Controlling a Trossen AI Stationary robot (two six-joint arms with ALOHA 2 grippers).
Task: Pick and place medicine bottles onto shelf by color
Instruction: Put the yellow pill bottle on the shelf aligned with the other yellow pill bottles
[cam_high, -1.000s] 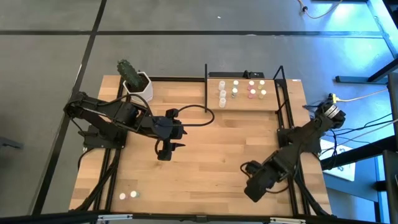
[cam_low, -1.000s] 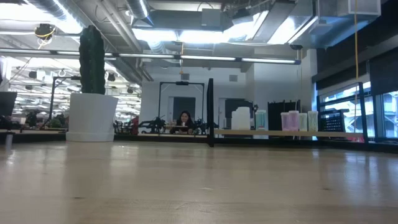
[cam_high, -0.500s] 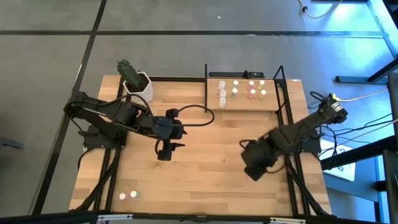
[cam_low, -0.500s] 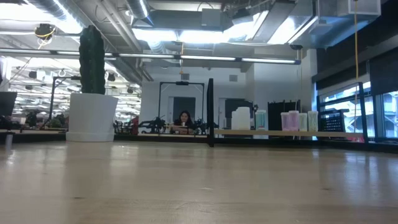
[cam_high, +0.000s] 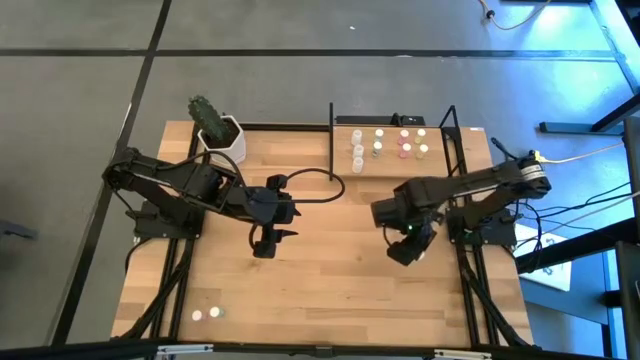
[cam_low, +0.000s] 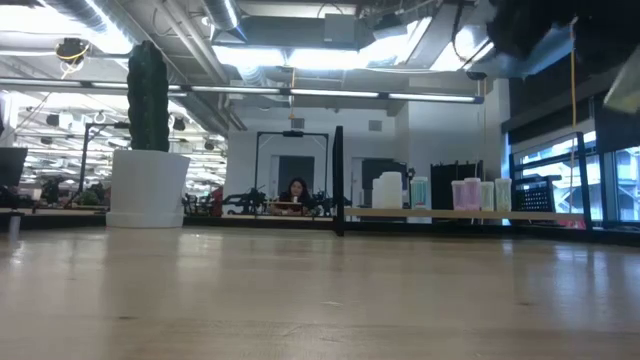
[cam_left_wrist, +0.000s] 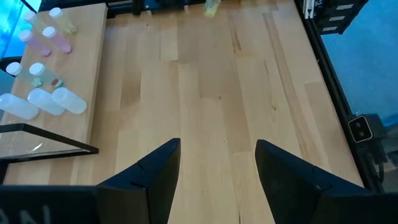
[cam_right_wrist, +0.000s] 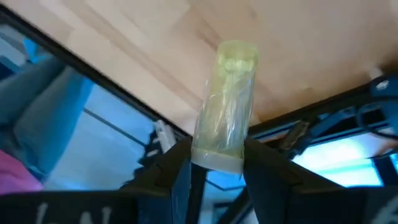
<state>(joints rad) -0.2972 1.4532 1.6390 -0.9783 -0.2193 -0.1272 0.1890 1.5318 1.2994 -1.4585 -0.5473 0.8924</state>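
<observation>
Above the right half of the wooden tabletop (cam_high: 330, 270), the right pincer (cam_right_wrist: 214, 163) is clenched on a yellow-green bottle (cam_right_wrist: 225, 106), a small cylinder of clear plastic with a round cap, held by its capped end between the two dark fingers. From above, this pincer (cam_high: 405, 247) hangs just in front of the shelf (cam_high: 395, 167), a light-wood board in a thin black metal frame. On the board stand other small bottles (cam_high: 357, 152), some white, others pink, green or yellowish, in short rows. The left pincer (cam_left_wrist: 216, 163) waits over the middle of the tabletop, its fingers spread and grasping nothing. A white hexagonal pot (cam_high: 222, 140) with a green cactus stands at the far left corner. Two small white bottles (cam_high: 206, 314) remain near the front left edge.
</observation>
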